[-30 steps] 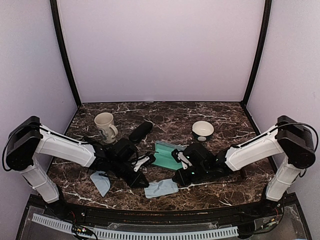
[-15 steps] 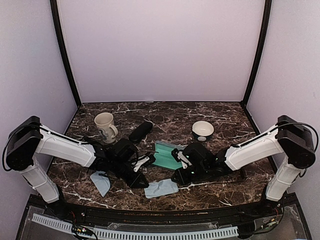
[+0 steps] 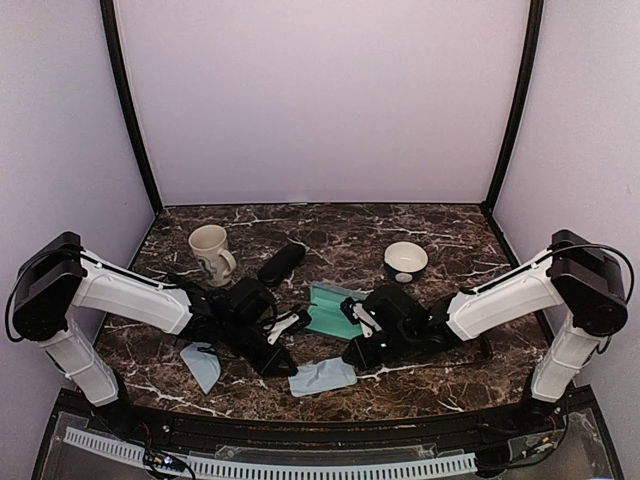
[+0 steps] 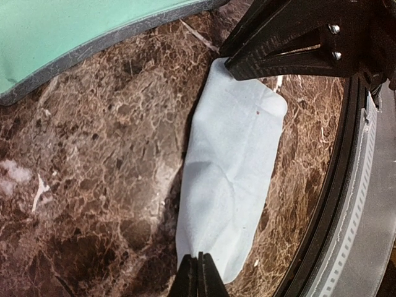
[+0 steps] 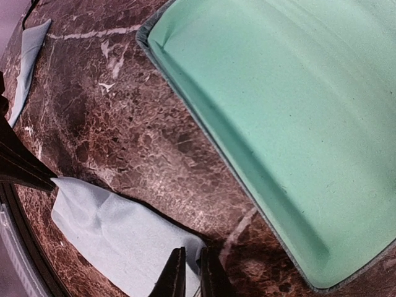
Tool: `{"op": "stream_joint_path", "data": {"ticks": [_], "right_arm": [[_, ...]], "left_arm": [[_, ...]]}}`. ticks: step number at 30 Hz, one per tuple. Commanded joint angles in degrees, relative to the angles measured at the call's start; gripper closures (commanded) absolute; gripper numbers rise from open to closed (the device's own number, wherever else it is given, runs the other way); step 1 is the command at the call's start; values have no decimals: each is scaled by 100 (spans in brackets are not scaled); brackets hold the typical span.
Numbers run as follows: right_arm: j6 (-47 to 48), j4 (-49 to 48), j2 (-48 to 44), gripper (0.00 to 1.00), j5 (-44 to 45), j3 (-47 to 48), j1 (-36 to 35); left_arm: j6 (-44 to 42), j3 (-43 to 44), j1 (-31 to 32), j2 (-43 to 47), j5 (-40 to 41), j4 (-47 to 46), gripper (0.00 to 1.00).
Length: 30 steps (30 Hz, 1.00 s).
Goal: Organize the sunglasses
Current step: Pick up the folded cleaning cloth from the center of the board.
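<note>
Sunglasses (image 3: pixel 180 282) well apart from left hand (image 3: pixel 284 362)

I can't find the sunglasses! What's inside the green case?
Only smooth green lining shows inside the open case; nothing lies in the part seen. One end runs off the right wrist view, and from above the right arm covers a corner.

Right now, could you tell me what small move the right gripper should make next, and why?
Probably close fully on the pale blue cloth: the right gripper sits slightly parted at its corner, the left gripper is shut at the opposite end, and the open green-lined case lies alongside.
</note>
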State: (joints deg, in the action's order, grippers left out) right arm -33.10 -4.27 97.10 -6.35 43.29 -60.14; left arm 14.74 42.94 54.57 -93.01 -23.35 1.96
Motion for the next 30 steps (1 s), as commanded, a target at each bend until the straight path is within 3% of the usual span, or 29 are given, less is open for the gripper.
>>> {"op": "stream_joint_path", "data": {"ticks": [1,8,30], "right_arm": [[40,-97,71,91,-7,154,37],[67,-205,-44,100,-15,118,37],[102,-429,-501,100,295,-261,115]], "left_arm": [[-85,92,-25,1,-65,94,100],[-62,50,-25,10,-4,36,100],[-42,161,-59,148,503,-253,100]]}}
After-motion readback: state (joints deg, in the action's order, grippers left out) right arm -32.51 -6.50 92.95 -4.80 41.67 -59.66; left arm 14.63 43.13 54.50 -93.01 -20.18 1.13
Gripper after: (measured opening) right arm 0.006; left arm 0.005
